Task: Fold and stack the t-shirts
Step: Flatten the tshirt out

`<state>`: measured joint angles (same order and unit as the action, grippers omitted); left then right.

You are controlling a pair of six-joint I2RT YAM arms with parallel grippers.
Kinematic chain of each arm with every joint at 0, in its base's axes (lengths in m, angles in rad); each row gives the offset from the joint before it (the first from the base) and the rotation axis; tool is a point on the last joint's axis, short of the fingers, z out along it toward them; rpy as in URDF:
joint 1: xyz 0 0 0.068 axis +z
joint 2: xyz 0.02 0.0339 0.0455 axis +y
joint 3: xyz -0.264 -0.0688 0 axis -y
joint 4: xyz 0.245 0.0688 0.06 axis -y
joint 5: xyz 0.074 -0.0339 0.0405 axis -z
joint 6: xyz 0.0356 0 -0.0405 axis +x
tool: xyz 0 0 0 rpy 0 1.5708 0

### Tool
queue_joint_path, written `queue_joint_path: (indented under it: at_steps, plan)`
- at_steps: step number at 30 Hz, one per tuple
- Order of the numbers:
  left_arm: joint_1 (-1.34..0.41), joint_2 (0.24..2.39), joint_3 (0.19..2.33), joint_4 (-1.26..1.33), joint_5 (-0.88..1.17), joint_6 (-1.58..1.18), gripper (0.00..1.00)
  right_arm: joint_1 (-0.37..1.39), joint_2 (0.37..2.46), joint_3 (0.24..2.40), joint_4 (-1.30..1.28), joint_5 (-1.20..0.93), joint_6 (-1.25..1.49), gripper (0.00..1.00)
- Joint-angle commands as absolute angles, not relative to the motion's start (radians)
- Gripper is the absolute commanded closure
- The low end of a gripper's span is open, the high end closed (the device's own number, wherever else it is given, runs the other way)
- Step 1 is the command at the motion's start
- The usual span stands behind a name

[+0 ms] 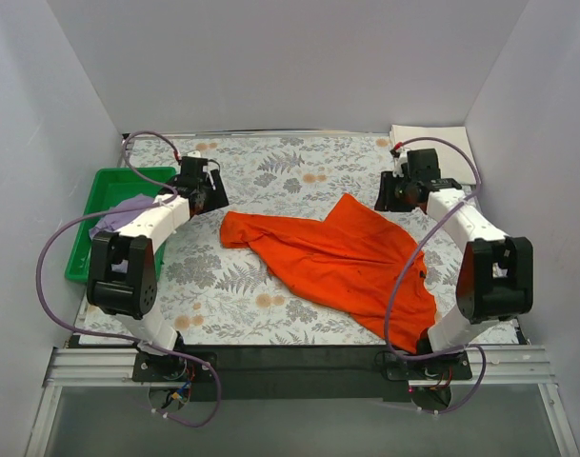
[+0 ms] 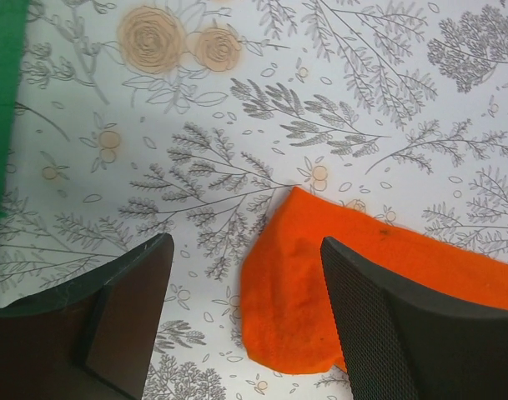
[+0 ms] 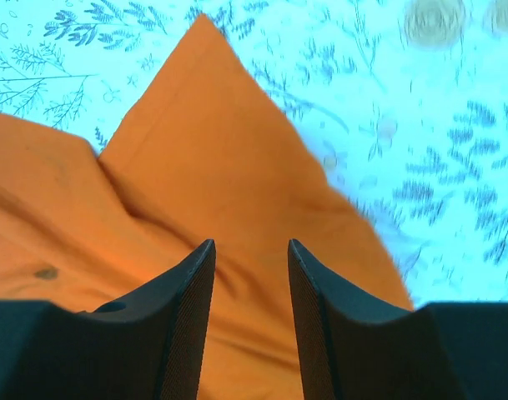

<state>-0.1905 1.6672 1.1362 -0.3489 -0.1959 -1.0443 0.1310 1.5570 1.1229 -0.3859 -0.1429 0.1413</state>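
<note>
1. A green tray (image 1: 88, 228) sits at the bench (image 1: 280, 167) edge, outboard of the left fingers (image 2: 387, 321). A pale lilac t-shirt (image 1: 128, 209) is bunched inside it, partly hidden by the left arm.
2. The left fingers are released and spread wide with nothing between them, hanging over the flowered bench.
3. One rounded corner of the orange t-shirt (image 1: 342, 262) lies under the gap of the left fingers, closer to the finger on the right of the wrist view. I cannot tell whether either finger touches it.
4. The rest of the orange t-shirt lies crumpled and unfolded between the two sets of fingers, running towards the base of the right arm.
5. The right fingers (image 3: 174, 325) are released too, parted and empty. A pointed flap of the orange cloth lies beneath them and reaches out beyond their tips.
6. Beyond the right fingers, in the far corner, the cream-white t-shirt (image 1: 437, 143) lies flat as a neat rectangle.
</note>
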Motion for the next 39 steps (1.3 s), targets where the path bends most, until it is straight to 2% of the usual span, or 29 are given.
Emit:
queue_joint_path:
  at_steps: [1,8,18,31,34,37,39]
  plan:
    - [-0.193,1.684,1.134,-0.314,-0.117,-1.037,0.34,0.133,1.662,1.225,-0.351,-0.193,0.005,0.59]
    - [-0.193,1.697,1.114,-0.331,-0.094,-1.042,0.34,0.155,1.859,1.39,-0.33,-0.261,-0.13,0.52]
    - [-0.193,1.663,1.071,-0.357,-0.083,-1.048,0.34,0.227,2.043,1.497,-0.319,-0.235,-0.196,0.53]
    - [-0.193,1.632,1.04,-0.351,-0.072,-1.063,0.34,0.236,2.14,1.545,-0.313,-0.199,-0.218,0.55]
    - [-0.193,1.635,1.039,-0.35,-0.071,-1.065,0.34,0.244,2.154,1.545,-0.313,-0.189,-0.221,0.57]
    - [-0.193,1.643,1.048,-0.35,-0.063,-1.063,0.34,0.25,2.152,1.54,-0.313,-0.166,-0.232,0.68]
    - [-0.193,1.644,1.054,-0.35,-0.06,-1.065,0.34,0.25,2.143,1.532,-0.313,-0.129,-0.232,0.82]
